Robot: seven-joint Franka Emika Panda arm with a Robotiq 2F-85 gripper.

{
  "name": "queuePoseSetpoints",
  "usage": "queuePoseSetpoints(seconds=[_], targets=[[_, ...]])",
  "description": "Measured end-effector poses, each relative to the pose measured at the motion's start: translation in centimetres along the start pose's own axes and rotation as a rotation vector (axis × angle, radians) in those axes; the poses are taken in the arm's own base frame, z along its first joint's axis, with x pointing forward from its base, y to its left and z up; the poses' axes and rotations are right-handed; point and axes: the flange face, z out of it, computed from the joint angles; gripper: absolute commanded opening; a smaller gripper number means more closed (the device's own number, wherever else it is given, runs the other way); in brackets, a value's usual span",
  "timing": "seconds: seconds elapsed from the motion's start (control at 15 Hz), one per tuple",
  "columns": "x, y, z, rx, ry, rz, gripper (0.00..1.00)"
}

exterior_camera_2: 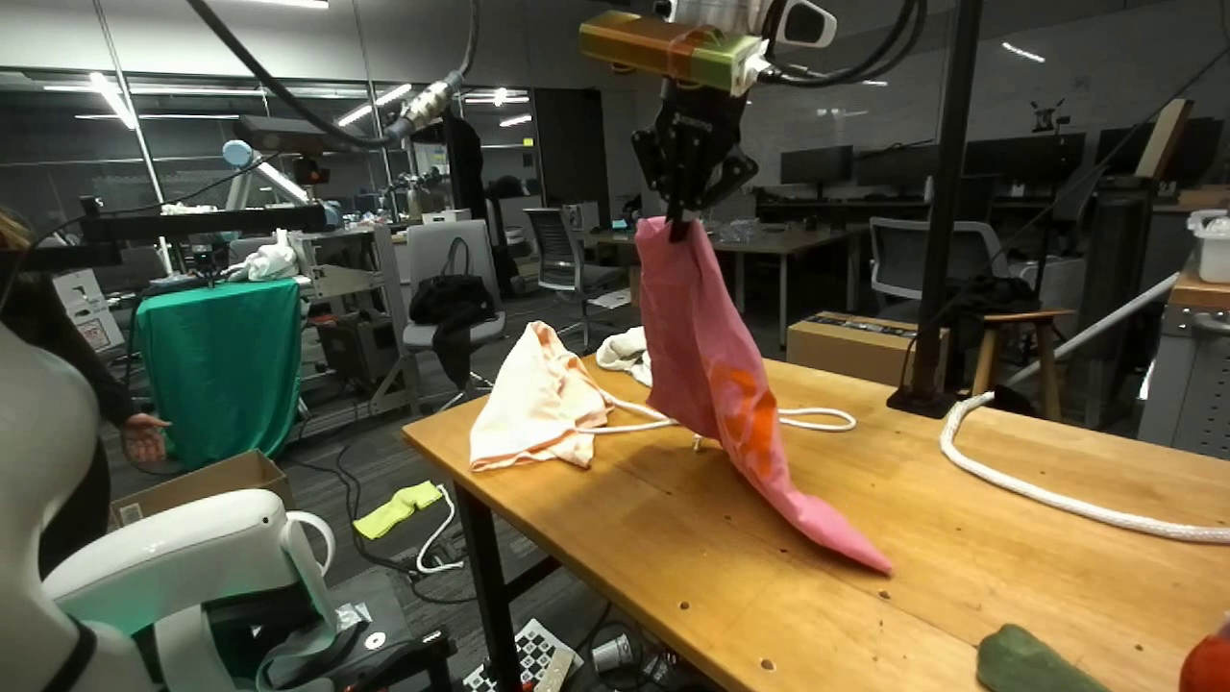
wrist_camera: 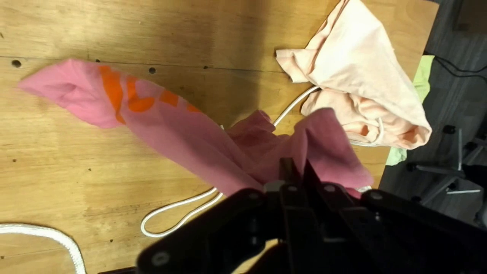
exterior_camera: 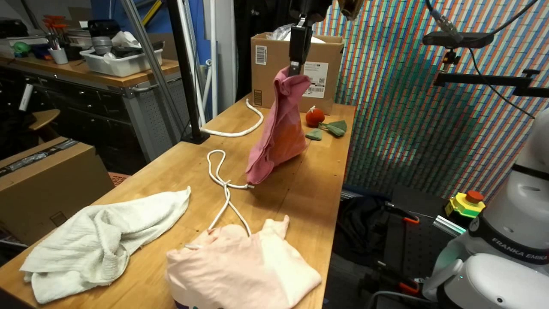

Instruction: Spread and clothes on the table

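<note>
My gripper (exterior_camera: 294,72) is shut on an upper fold of the bright pink garment (exterior_camera: 283,124), which has an orange print. This cloth hangs down over the table (exterior_camera: 313,171); its lower tip (exterior_camera_2: 855,548) touches the wood. In the wrist view the pink fabric spreads out on both sides of the gripper (wrist_camera: 298,169). A light peach garment (exterior_camera: 240,270) lies crumpled at one end of the tabletop, also seen as a peach heap (exterior_camera_2: 538,408). Beside it lies the wrinkled pale mint-white garment (exterior_camera: 103,244), mostly hidden in an exterior view (exterior_camera_2: 627,351).
A thin white cord (exterior_camera: 225,184) loops from the peach garment toward the pink one. Thicker white rope (exterior_camera_2: 1057,500) curves near a black post (exterior_camera_2: 927,317). A cardboard box (exterior_camera: 266,68), a red ball-like thing (exterior_camera: 315,116) and green fabric pieces (exterior_camera: 334,128) occupy the other end.
</note>
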Motion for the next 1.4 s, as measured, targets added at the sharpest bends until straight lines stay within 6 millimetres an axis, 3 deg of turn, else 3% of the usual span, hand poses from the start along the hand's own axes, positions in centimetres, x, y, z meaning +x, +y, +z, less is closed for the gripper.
queuePoseSetpoints(seconds=[0.27,0.8,1.0,1.4], targets=[[-1.6,0.5,0.6,0.003,-0.012,0.018,0.03],[-1.2,6.1,7.5,-0.160,0.028,0.193,0.04],[-2.0,10.0,8.0,-0.185,0.041,0.273,0.04],[-7.1,20.6,5.8,-0.257,-0.005,0.328,0.03]])
